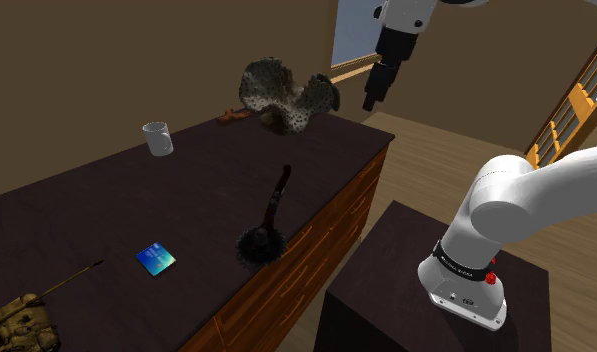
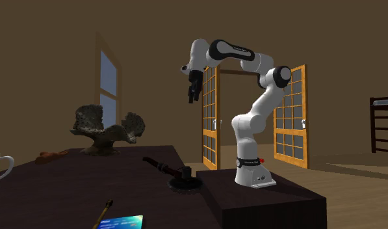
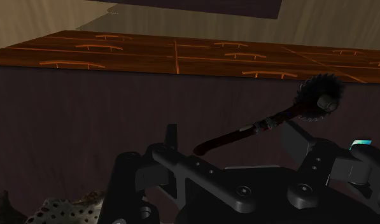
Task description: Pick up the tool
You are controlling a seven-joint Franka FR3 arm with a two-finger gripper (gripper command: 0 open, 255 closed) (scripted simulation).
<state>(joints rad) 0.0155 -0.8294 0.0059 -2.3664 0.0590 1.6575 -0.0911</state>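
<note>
In the shoulder view, a small blue glossy card (image 1: pixel 156 258) lies flat on the dark wooden cabinet top (image 1: pixel 96 215). Just beyond it, near the drawer-front edge, lies the dark long-handled tool with a round toothed head (image 1: pixel 270 218). Its long axis runs along the cabinet's length, head toward the near end and handle pointing away at the grey pitted coral-like rock (image 1: pixel 284 95). Farther back stands a white mug (image 1: pixel 158 138), upright, mouth up; its contents cannot be made out. The black two-finger gripper (image 1: pixel 370 104) hangs high beside the far corner, well apart from the tool, fingers spread with nothing between them.
</note>
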